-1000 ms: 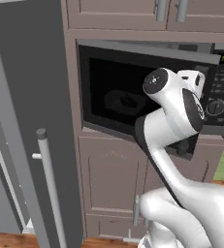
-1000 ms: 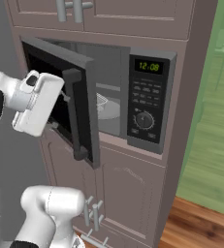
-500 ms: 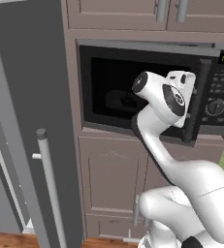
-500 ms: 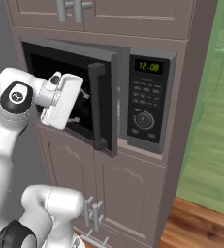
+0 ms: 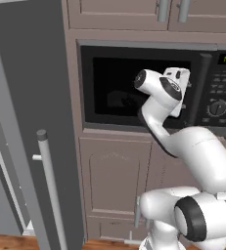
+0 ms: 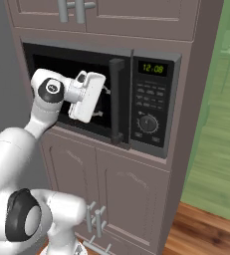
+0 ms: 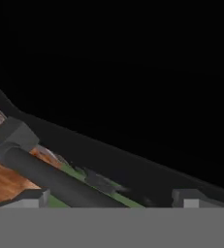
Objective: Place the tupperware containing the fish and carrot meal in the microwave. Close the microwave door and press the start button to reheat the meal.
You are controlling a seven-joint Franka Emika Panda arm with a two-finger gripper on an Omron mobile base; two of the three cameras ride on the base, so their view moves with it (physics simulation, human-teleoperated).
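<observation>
The microwave (image 6: 149, 107) is built into the cabinet column, its green display and dial on the right panel (image 5: 219, 93). The microwave door (image 5: 114, 93) lies flush or almost flush against the front, its black window (image 6: 86, 62) dark. My gripper (image 6: 105, 101) is pressed flat to the window just left of the vertical bar handle (image 6: 116, 99), fingers spread and open with nothing between them. In the hand view the gripper (image 7: 111, 198) faces the black glass, with the handle (image 7: 50, 177) crossing the lower left. The tupperware and the meal are hidden behind the door.
A tall grey fridge door (image 5: 31, 122) stands open at the left, its bar handle (image 5: 48, 190) near the base. Cabinet doors sit above (image 5: 148, 14) and below (image 5: 119, 180) the microwave. A green wall (image 6: 221, 99) and wooden floor (image 6: 201, 229) lie to the right.
The microwave door has swung from half open to shut or nearly shut, with my hand following it inward against the window. The arm has stretched forward.
</observation>
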